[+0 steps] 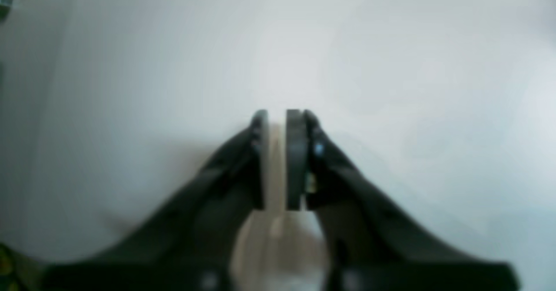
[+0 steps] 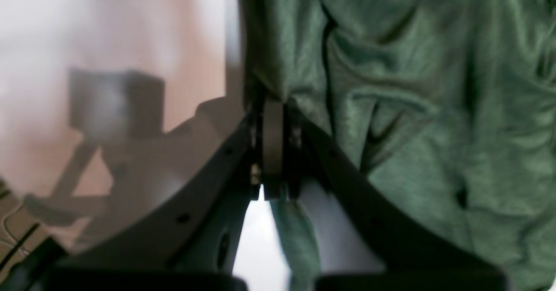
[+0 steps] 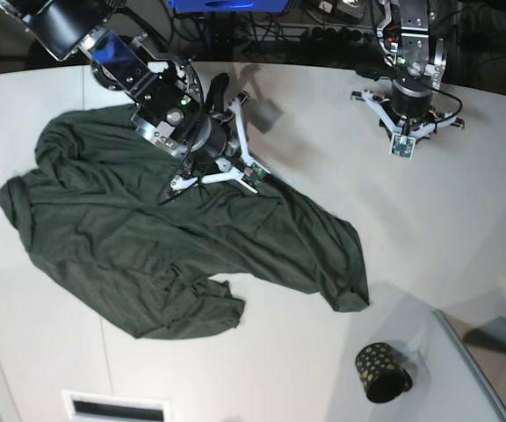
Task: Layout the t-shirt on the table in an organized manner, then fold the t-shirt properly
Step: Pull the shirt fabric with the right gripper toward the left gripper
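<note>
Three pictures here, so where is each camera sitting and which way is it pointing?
Left wrist: rides on the left arm, looking past the left gripper, shut on nothing, at bare table.
Right wrist: rides on the right arm, looking along the right gripper, shut on the t-shirt.
Base: high above, looking down on the table, t-shirt, a black cup and both arms.
Shared: right wrist and base both show the t-shirt.

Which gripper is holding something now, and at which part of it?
The right gripper pinches the dark green thin-fabric t-shirt at its upper edge. The left gripper is shut on nothing.
</note>
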Robot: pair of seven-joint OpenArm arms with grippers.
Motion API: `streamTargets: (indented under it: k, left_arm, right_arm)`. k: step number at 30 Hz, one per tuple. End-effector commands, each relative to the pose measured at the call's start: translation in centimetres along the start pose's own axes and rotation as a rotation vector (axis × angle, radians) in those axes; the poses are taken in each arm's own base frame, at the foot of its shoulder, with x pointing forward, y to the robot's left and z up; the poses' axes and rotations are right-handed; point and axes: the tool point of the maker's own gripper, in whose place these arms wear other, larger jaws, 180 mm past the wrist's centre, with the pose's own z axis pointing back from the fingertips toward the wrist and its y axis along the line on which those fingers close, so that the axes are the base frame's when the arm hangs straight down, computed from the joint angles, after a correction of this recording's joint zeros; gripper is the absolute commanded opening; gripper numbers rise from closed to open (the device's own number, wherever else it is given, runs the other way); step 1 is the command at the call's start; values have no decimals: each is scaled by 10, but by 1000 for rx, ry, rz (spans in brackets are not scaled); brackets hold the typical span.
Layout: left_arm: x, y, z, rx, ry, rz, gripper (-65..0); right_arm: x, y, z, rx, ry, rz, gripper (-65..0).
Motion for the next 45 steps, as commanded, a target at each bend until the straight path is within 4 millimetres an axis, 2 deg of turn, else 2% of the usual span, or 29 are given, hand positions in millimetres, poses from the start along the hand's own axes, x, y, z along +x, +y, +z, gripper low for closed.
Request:
streamTargets:
  k: [1,3,7,13,15,18,20,22,24,27,29,31,36,38,40,45]
  left_arm:
    - [7,8,2,14,-35,14,-640]
    - [2,12,6,1,-37,54,-650]
    - [1,21,9,-27,-56,164,-650]
    - [-3,25,9,-38,-54,200,-650]
    - [-3,25,9,-38,-54,200,-650]
    - [-2,25,9,-37,-56,200,-650]
    - [0,26,8,-35,-60,201,-650]
    - [0,26,8,-35,-60,201,-650]
    - [-1,26,8,-36,-57,200,-650]
    - [-3,26,9,-36,-53,199,-650]
    - [-12,30,12,-29,-35,193,-650]
    - [-18,38,15,-8,-25,196,-650]
    - [-27,52,19,27,-8,209,-650]
    - [-35,58,22,45,8,210,-650]
    - [-39,66,25,66,15,217,-650]
    - [-49,73,29,83,35,221,-650]
  right_arm:
    - [15,-14,6,-34,-40,12,-647]
    - [20,-24,9,-54,-52,9,-647]
    - [22,-65,10,-109,-50,-6,-648]
    - [-5,-129,4,-171,27,-65,-644]
    - [-24,-144,-5,-170,84,-99,-635]
    - [-35,-146,-21,-138,141,-128,-540]
    - [-39,-148,-22,-139,158,-128,-459]
    - [-25,-141,-11,-149,98,-116,-399]
    - [-12,-133,11,-173,21,-91,-378]
    - [20,-91,27,-119,-78,-13,-378]
    - [32,-54,19,-42,-92,60,-378]
    - [46,-31,5,5,-93,95,-380]
    - [73,4,-33,60,-119,85,-380]
    - [82,11,-46,79,-119,80,-380]
    - [82,15,-59,90,-93,67,-380]
    - [86,19,-73,107,-96,63,-380]
